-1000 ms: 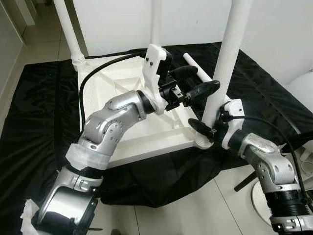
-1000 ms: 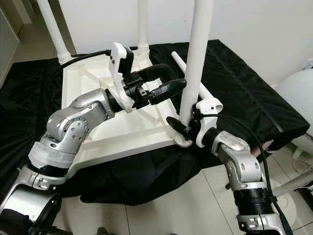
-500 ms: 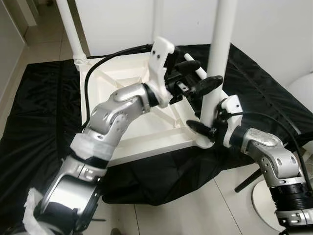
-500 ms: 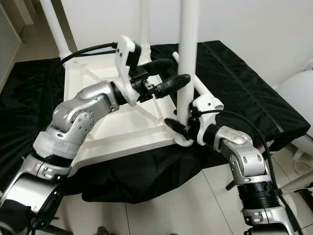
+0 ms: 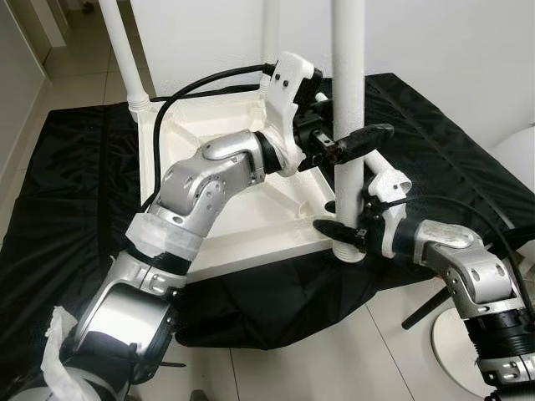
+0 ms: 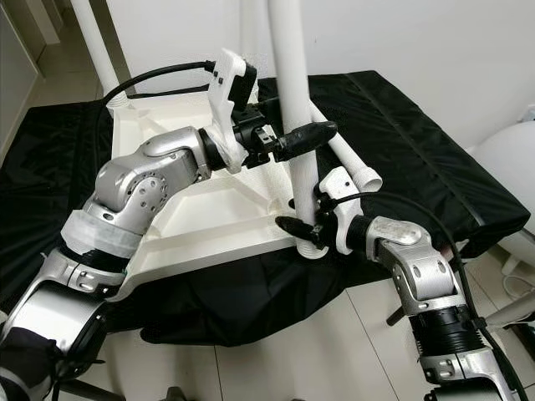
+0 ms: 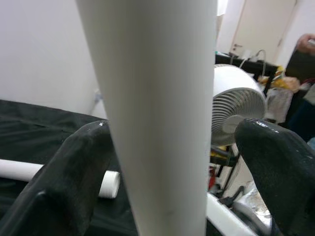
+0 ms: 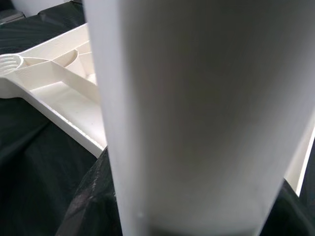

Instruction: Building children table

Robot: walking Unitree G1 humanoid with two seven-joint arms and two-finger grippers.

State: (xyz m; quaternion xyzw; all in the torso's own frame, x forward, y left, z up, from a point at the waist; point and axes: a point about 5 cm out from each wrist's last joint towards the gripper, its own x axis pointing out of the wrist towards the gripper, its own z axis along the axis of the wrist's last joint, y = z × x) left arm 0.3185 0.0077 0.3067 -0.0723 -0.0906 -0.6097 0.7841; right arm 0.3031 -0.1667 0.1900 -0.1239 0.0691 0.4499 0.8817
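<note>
Black cloth (image 5: 75,192) covers the table under the work, with pale tile (image 5: 334,351) showing along its near edge and a white wall (image 5: 451,42) close behind, so open room lies mostly toward the robot. On the cloth lies the white tabletop (image 5: 251,225), upside down, ribs facing up, its near edge hanging just above the cloth's front folds. Two legs already stand at the far corners: the far-left leg (image 5: 121,50) and the far-right leg (image 5: 269,33), both upright. At the near right corner, the front leg (image 5: 349,100) is held upright, its threaded lower end out of its round socket (image 5: 349,249), right at the tabletop's outer edge. The right gripper (image 5: 344,227) is down low at that socket, one black finger wrapping the front of the leg's base; in the right wrist view the leg's white shaft looms huge with dark pads at either side, so it is clamped around the front leg. Higher up, the left gripper (image 5: 344,140) straddles the same leg at mid-height; the left wrist view shows its fingers (image 7: 74,172) standing off on both sides of the shaft with gaps, so those jaws are spread, not pinching. A loose spare leg (image 6: 344,154) lies flat on the cloth just behind the front leg, slanting toward the right edge. A white fan (image 7: 236,108) stands off beyond the cloth on the robot's right.
</note>
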